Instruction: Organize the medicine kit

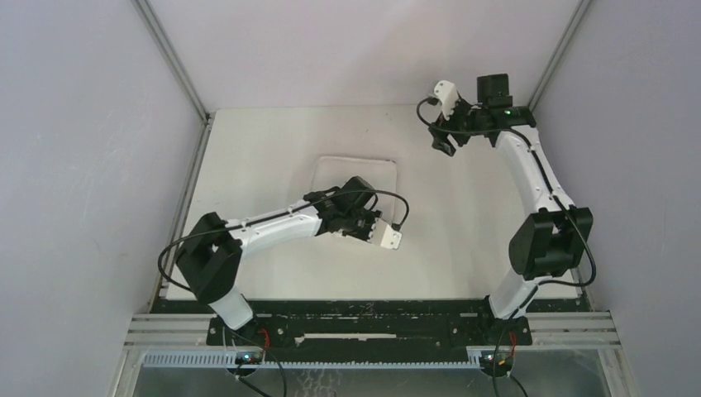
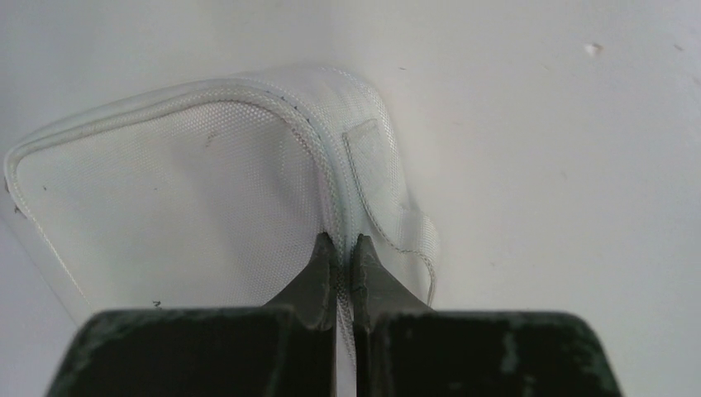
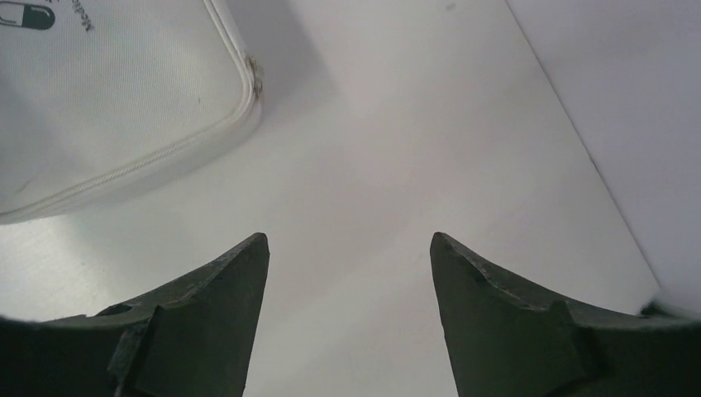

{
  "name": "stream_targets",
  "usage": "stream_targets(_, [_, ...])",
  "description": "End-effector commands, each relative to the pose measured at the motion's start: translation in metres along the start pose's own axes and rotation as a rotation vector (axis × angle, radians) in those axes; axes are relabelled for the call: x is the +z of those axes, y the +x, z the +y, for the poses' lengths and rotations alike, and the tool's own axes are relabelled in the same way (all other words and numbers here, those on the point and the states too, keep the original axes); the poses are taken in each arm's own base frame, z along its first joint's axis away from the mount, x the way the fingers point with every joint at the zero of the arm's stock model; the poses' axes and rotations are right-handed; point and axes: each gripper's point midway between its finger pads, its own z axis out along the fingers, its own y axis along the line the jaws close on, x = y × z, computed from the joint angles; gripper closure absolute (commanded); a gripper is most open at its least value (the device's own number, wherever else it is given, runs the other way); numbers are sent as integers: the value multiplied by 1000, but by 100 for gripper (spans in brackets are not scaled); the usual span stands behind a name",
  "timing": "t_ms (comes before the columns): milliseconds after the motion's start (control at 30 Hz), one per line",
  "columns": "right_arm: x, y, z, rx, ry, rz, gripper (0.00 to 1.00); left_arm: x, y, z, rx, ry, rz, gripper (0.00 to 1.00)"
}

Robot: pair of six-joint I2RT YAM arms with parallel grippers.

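The medicine kit (image 1: 364, 169) is a white soft zip case lying flat in the middle of the table. In the right wrist view its corner (image 3: 107, 99) fills the upper left, zip line and dark pill logo (image 3: 25, 15) showing. My left gripper (image 2: 343, 248) is shut, pinching the stitched edge seam of the medicine kit (image 2: 165, 190), next to a small fabric tab (image 2: 368, 149). From above the left gripper (image 1: 357, 190) hangs over the case's near side. My right gripper (image 3: 349, 248) is open and empty over bare table right of the case, toward the far right corner (image 1: 446, 142).
White walls with metal corner posts (image 1: 174, 58) close the table in on the left, back and right. The back wall runs close beside my right gripper. The arm bases sit on a black rail (image 1: 364, 327) at the near edge.
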Motion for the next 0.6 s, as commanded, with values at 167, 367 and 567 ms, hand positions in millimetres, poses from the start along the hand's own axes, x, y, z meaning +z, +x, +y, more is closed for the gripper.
stream_targets(167, [-69,34,-13,252,216,69,27,12,-1,63,-370,-247,31,90])
stream_targets(367, [-96,48,-16,325,420,65,15,-15,-9,73,-466,-325,-19,57])
stream_targets(567, [-123,61,-14,383,565,88,0,-67,-15,80,-558,-417,-133,18])
